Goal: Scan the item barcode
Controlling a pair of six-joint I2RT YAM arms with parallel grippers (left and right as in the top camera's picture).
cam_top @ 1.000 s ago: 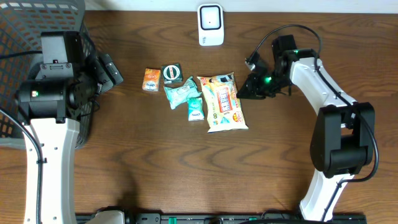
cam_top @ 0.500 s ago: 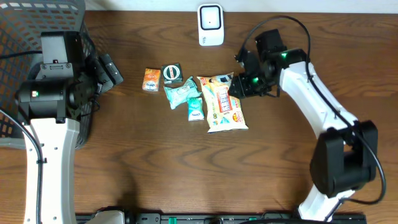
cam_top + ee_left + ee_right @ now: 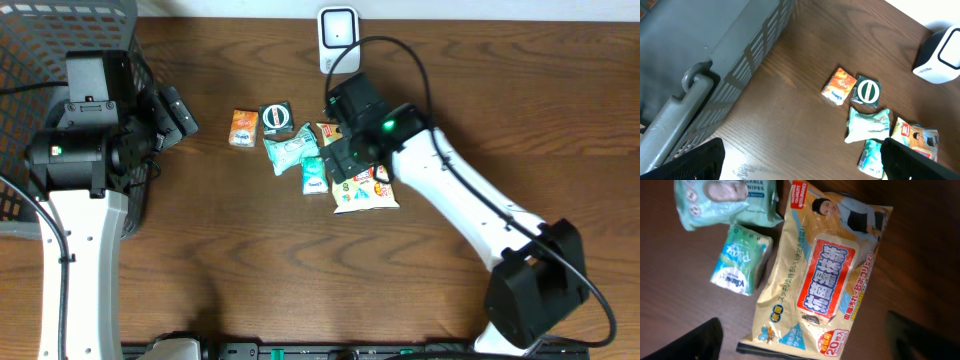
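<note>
Tabletop (image 3: 250, 260): prob. 5 pkts (image 3: 290, 150), 1 scanner (image 3: 339, 40)

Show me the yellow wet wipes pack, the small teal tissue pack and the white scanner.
yellow wet wipes pack (image 3: 826, 275), right wrist view, on its red label.
small teal tissue pack (image 3: 740, 260), right wrist view, middle of its face.
white scanner (image 3: 338, 30), overhead view, on its front.

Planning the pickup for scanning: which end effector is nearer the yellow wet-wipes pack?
Right. The right end effector hovers directly above the yellow wet-wipes pack; the left end effector sits far off beside the basket.
</note>
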